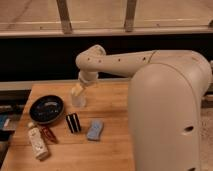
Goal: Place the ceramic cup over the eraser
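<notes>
The ceramic cup (79, 102), small and white, stands upright on the wooden table (112, 147) near its back middle. My gripper (77, 91) hangs right over the cup's top, at the end of the cream arm that reaches in from the right; its jaws are open and their tips are still well above the cup's rim. The cup's upper part is partly hidden by the gripper. The eraser (73, 122), a black block with white stripes, lies flat on the table just in front of the cup.
A black round dish (46, 109) sits left of the cup. A light blue pad (95, 129) lies right of the eraser. A white labelled bottle (38, 142) and a small red item (49, 134) lie at the front left. My bulky body fills the right side.
</notes>
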